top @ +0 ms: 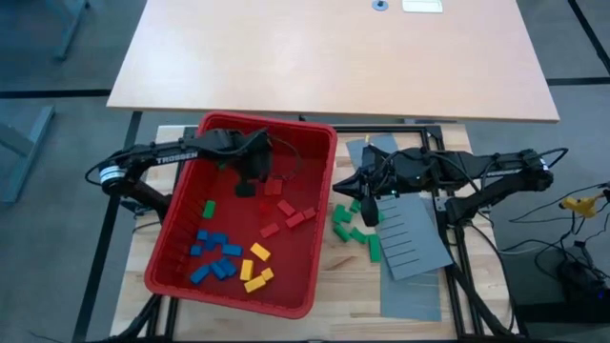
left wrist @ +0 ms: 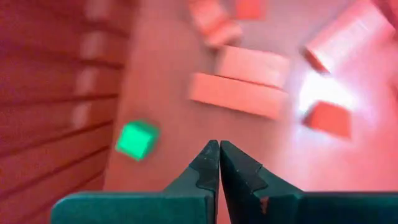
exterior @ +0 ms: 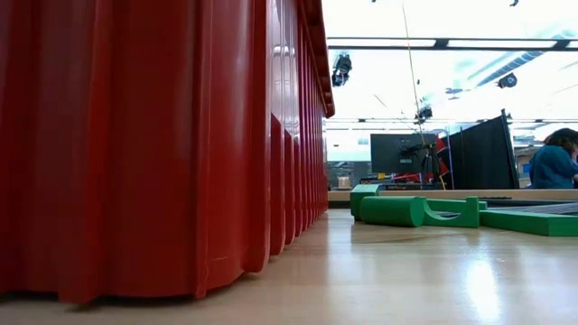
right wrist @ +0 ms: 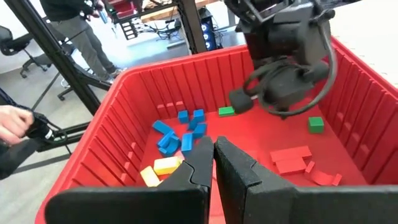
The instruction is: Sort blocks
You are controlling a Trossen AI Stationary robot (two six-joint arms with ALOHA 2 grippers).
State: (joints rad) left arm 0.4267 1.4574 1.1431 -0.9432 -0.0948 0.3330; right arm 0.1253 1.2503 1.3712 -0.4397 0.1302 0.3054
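The blocks lie in two places. Inside the red bin (top: 181, 276) are red blocks (top: 286, 211), blue blocks (top: 214, 252), yellow blocks (top: 255, 267) and two green blocks (top: 208, 209). On the table right of the bin lie several green blocks (top: 348, 227). My left gripper (top: 246, 189) hangs shut over the bin's far half, above the red blocks (left wrist: 236, 93), with a green block (left wrist: 137, 140) off to one side. My right gripper (top: 365, 211) is shut above the green blocks on the table, just outside the bin's right wall (right wrist: 367, 81); nothing shows between its fingers (right wrist: 213, 146).
Flat grey slotted panels (top: 412, 238) lie on the table's right part, one more at the far side (top: 372, 151). In the low view the bin's wall (exterior: 135, 144) fills the left. A person's hand (right wrist: 12, 121) and another standing person (right wrist: 68, 25) show beyond the table.
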